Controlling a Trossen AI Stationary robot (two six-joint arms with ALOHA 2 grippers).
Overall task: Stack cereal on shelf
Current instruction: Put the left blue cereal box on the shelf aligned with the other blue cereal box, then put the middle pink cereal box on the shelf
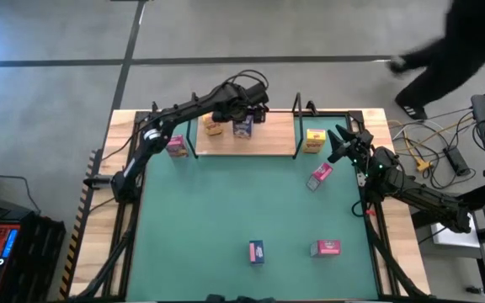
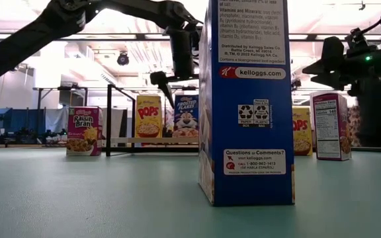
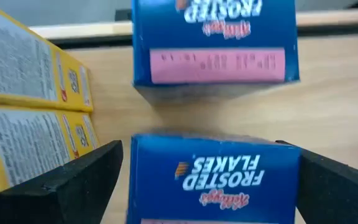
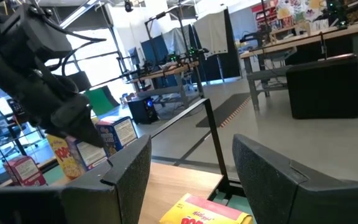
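From above, you have the left gripper [image 1: 244,118] over the shelf [image 1: 272,136], right at the blue boxes beside the yellow box [image 1: 214,128] on the board, because that is where the stack is being built; a pink Raisin Bran box [image 1: 176,147] stands just outside the shelf's left upright, a yellow Pops box [image 1: 314,140] just outside its right upright, and a pink box [image 1: 320,175] lies a little nearer you than that. Two more, a blue box [image 1: 257,251] and a pink one [image 1: 325,247], sit well away from the shelf on the green mat [image 1: 226,210] of the worktop, not yet collected. The right gripper [image 1: 341,141] waits next to the shelf's right upright. At table height, the near blue box fills the middle, and behind it the Pops [image 2: 149,116] and Frosted Flakes [image 2: 186,116] stand upright on the shelf, labels forward, so they read as shelved stock. Your left wrist camera shows the jaws spread wide on either side of a Frosted Flakes box [image 3: 215,177] without pinching it, which I judge as a release just in front of a second blue box [image 3: 215,40]. Your right wrist camera shows that arm's jaws parted and holding nothing.
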